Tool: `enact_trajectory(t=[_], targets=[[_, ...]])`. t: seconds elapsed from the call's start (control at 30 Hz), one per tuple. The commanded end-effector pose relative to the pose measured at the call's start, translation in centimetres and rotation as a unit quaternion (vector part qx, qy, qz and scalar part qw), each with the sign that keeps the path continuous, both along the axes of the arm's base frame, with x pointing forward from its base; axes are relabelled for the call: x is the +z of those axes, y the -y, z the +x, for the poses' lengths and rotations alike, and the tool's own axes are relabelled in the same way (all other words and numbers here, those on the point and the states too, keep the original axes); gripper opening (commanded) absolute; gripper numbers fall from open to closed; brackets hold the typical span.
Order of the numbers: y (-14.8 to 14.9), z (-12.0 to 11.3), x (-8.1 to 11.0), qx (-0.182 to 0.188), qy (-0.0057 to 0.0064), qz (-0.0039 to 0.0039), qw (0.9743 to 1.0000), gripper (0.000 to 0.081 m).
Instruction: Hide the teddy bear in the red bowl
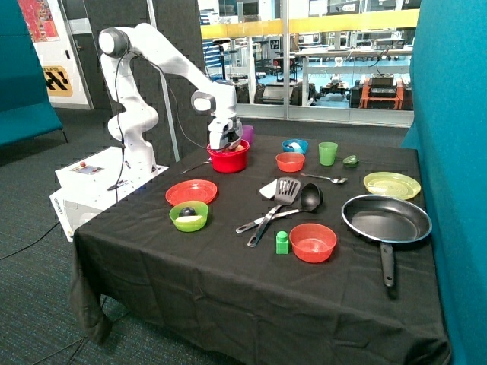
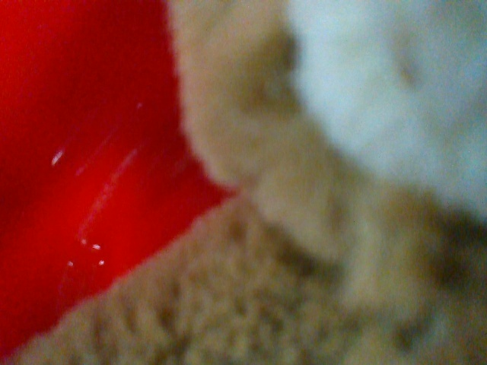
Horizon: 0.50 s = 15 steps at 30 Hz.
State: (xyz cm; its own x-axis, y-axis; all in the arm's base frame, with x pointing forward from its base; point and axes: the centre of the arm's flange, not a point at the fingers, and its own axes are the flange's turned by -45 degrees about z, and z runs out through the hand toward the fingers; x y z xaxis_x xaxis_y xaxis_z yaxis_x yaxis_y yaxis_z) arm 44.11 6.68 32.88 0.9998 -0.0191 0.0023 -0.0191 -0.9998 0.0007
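Note:
The red bowl stands at the far side of the black table, near the robot's base. My gripper is lowered into its mouth. The wrist view is filled at very close range by the fuzzy brown teddy bear, with a pale patch of its fur beside the brown. It lies against the bowl's shiny red inner wall. In the outside view only a tan bit of the bear shows above the rim beside the gripper.
Close by are a flat red plate, a green bowl, a purple cup and a small orange-red bowl. Mid-table lie a spatula and ladle. A frying pan and another orange-red bowl sit nearer the front.

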Motion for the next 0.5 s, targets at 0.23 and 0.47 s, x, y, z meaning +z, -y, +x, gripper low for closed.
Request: enact_trajectory(t=[0.23,0.47], targets=[[-0.91,0.65,0.03,0.012,-0.0011,0.00036,0.9999,0.0805],[-1.27,0.79,0.11,0.014,-0.0011,0.00036,0.9999,0.0808]])
